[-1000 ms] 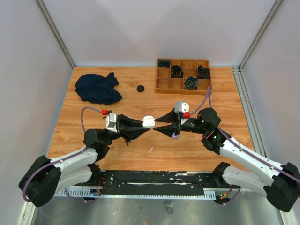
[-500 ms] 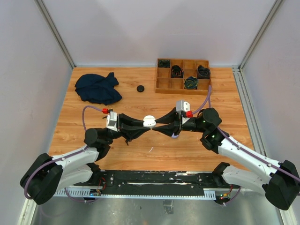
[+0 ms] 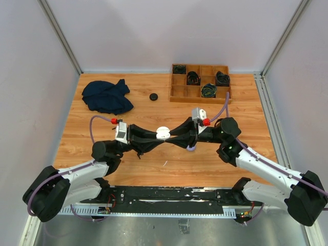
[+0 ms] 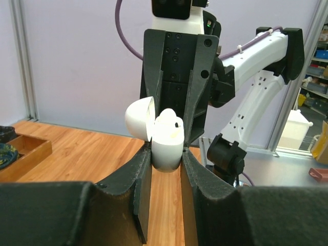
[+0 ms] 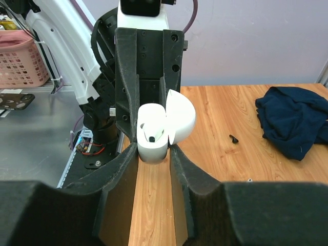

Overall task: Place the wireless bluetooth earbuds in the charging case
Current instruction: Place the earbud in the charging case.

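Note:
A white charging case (image 3: 162, 132) hangs above the table's middle, lid swung open. My left gripper (image 3: 157, 136) is shut on its lower body (image 4: 167, 146), with the lid (image 4: 139, 118) tipped to the left. My right gripper (image 3: 171, 135) comes from the opposite side, and its fingertips (image 5: 129, 148) press the case (image 5: 152, 146) from both sides. One white earbud (image 5: 155, 133) with a dark tip sits in a well of the case. A small black earbud (image 5: 233, 138) lies on the wood. A tiny white piece (image 3: 165, 163) lies near the front.
A dark blue cloth (image 3: 106, 96) lies crumpled at the back left. Beside it rests a black round case (image 3: 153, 96). A wooden compartment tray (image 3: 178, 92) with coiled black cables stands at the back right. Pale walls enclose the table.
My right gripper has moved left onto the case and its jaws have narrowed against it. The left gripper and the case have stayed almost still.

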`<state>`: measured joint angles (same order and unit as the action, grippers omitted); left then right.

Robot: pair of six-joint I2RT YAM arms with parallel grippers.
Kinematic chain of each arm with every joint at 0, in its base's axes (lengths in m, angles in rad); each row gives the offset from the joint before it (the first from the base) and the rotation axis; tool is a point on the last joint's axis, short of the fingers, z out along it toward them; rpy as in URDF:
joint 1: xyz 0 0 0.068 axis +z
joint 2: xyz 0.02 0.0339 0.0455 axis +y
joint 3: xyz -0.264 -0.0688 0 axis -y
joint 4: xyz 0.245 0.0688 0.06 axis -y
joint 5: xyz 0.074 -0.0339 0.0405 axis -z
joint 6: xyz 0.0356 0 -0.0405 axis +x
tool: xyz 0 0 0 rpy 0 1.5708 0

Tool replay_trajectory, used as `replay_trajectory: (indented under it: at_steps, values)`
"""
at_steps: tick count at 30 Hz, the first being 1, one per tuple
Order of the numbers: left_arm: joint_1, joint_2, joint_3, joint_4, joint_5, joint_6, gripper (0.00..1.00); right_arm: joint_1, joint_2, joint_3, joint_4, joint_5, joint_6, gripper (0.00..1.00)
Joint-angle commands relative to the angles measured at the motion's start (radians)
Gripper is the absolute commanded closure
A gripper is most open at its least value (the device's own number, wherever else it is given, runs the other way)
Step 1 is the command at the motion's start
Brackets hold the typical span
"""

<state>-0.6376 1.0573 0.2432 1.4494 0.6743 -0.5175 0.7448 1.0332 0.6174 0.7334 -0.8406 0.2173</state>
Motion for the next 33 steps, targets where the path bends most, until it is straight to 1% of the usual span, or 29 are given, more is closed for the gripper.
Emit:
replay_trajectory:
  at_steps: [1, 6, 9, 10, 13, 14, 18, 21, 24, 29, 33]
  values:
    - [-0.018, 0.010, 0.035, 0.075, 0.013, -0.015, 1.00, -0.010, 0.011, -0.002, 0.085, -0.027, 0.047, 0.69]
    - [-0.025, 0.015, 0.037, 0.072, 0.016, -0.010, 1.00, -0.010, 0.014, -0.001, 0.100, -0.035, 0.056, 0.75]
    - [-0.025, 0.014, 0.034, 0.064, 0.014, -0.005, 0.97, -0.010, 0.010, -0.001, 0.094, -0.038, 0.047, 0.81]
    - [-0.025, 0.011, 0.032, 0.058, 0.013, -0.002, 0.95, -0.011, 0.007, -0.004, 0.088, -0.038, 0.041, 0.84]
    - [-0.025, -0.008, 0.021, 0.023, 0.001, 0.018, 0.89, -0.014, -0.009, -0.004, 0.051, -0.034, 0.010, 0.98]
    - [-0.025, -0.017, 0.017, 0.006, -0.006, 0.027, 0.85, -0.017, -0.016, -0.002, 0.037, -0.033, 0.001, 0.99]
    - [-0.025, -0.068, 0.003, -0.069, -0.037, 0.063, 0.71, -0.036, -0.038, -0.005, 0.010, -0.027, -0.007, 0.99]
    - [-0.025, -0.111, -0.004, -0.126, -0.059, 0.082, 0.66, -0.049, -0.049, -0.009, 0.000, -0.028, -0.010, 0.99]
    - [-0.025, -0.133, -0.008, -0.153, -0.069, 0.084, 0.66, -0.053, -0.055, -0.009, -0.007, -0.031, -0.010, 0.99]
    - [-0.025, -0.138, -0.006, -0.153, -0.069, 0.076, 0.66, -0.055, -0.050, -0.002, -0.012, -0.049, -0.008, 0.99]
    - [-0.025, -0.122, 0.007, -0.150, -0.053, 0.068, 0.73, -0.055, -0.041, 0.008, -0.011, -0.067, 0.003, 0.99]
